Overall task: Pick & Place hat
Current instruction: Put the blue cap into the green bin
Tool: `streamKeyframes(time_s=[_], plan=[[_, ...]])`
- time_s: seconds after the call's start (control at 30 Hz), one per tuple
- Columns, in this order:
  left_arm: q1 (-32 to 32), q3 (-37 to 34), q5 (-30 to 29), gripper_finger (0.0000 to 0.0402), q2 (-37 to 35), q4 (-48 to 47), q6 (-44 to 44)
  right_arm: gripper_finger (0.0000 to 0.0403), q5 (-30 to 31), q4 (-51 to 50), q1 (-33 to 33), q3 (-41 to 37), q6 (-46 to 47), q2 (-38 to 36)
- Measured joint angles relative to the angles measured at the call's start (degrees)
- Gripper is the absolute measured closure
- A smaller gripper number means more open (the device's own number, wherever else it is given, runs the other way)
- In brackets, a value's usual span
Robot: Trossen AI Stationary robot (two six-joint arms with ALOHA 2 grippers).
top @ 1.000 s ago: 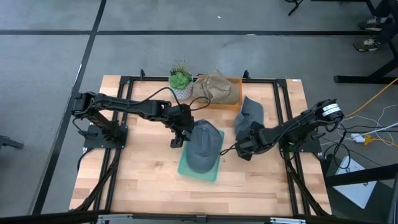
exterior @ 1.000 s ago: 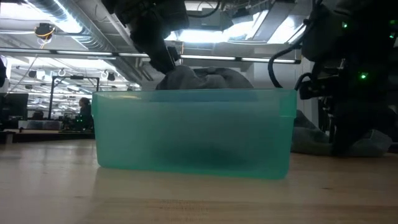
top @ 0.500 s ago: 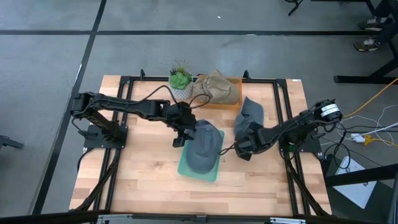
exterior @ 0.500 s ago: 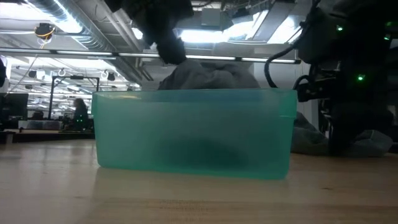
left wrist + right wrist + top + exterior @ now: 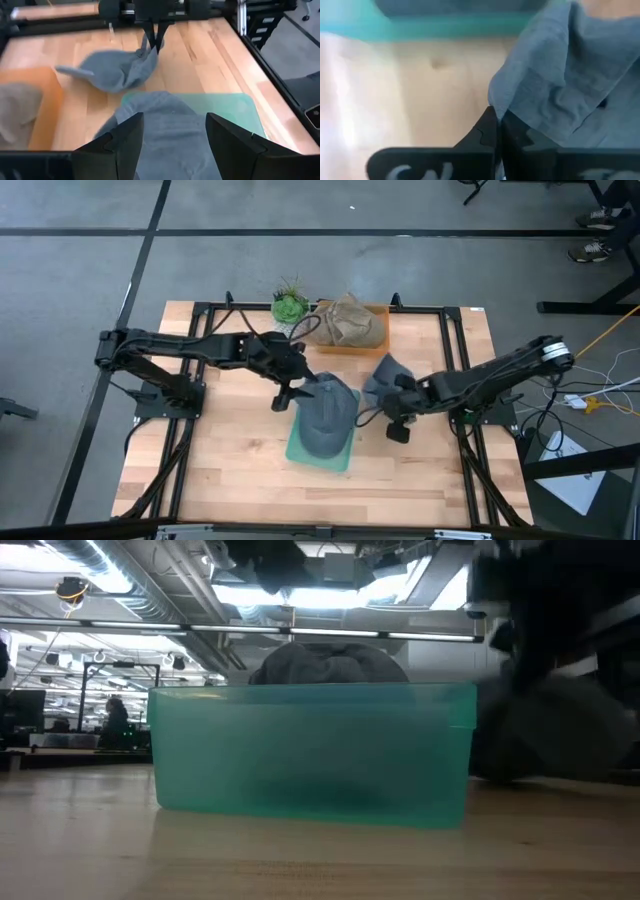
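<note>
Wooden table [image 5: 240, 470], right end effector [image 5: 396, 408] gripping hat [image 5: 378, 375]

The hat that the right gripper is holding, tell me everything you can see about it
The second grey hat is soft, limp fabric, crumpled, with its brim sticking out sideways. The right gripper pinches one edge shut, lifting that side while the rest drapes onto the wooden table. It sits beside the teal bin, on the right arm's side.

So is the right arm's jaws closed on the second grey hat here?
Yes, in the left wrist view the right gripper pinches the edge of the second grey hat, which lies on the table beside the green bin.
</note>
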Motion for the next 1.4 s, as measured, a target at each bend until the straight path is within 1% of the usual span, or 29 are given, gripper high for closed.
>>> streamKeyframes(time_s=[0.13, 0.27, 0.4, 0.53, 0.6, 0.7, 0.77, 0.9, 1.03, 1.13, 1.23, 1.3, 1.4], plan=[[-0.18, 0.0, 0.05, 0.0192, -0.2, 3.07, 0.74, 0.0398, -0.69, -0.71, -0.03, 3.4, -2.43, -5.01], [-0.7, 0.01, 0.27, 0.0192, 1.41, 6.45, 4.72, 0.0398, -0.87, -0.8, -0.03, 6.33, -4.27, -8.35], [-1.9, 0.0, 0.39, 0.0192, 3.19, 10.77, 11.39, 0.0398, -0.93, -0.59, -0.04, 8.53, -5.66, -9.94], [-3.54, 0.02, 0.42, 0.0192, 5.3, 18.37, 18.44, 0.0394, -0.91, -0.37, -0.05, 9.79, -7.78, -10.03], [-4.35, 0.07, 0.16, 0.0192, 6.38, 22.08, 21.81, 0.0394, -0.86, 1.01, -0.14, 9.88, -8.76, -9.97], [-5.3, 0.07, -0.65, 0.0192, 8.23, 24.7, 27.21, 0.0393, -0.81, 3.75, -0.42, 9.88, -9.62, -9.96], [-5.95, 0.05, -2.75, 0.0192, 9.39, 25.48, 30.57, 0.0393, -0.82, 5.37, -0.87, 9.88, -9.58, -9.96], [-7.5, 0.03, -9.27, 0.0192, 11.27, 25.86, 36.76, 0.0394, -0.85, 8.37, -1.68, 9.88, -9.56, -9.96], [-8.52, 0.0, -14.71, 0.0192, 13.28, 27.76, 40.3, 0.0394, -2.94, 11.02, -2.73, 9.88, -10.21, -9.96], [-8.8, 0.04, -15.97, 0.0192, 15.15, 31.5, 42.61, 0.0394, -5.39, 13.88, -3.24, 9.88, -11.31, -9.96], [-8.9, 0.04, -18.5, 0.0192, 17.19, 36.11, 45.5, 0.0394, -8.61, 15.9, -3.36, 9.88, -12.4, -9.96], [-8.87, 0.02, -19.71, 0.0192, 18.33, 38.39, 46.45, 0.0394, -9.26, 16.4, -3.33, 9.88, -12.51, -9.96], [-8.79, 0.02, -18.69, 0.0192, 19.75, 42.15, 46.57, 0.0394, -9.37, 16.49, -3.33, 9.88, -12.36, -9.96]])
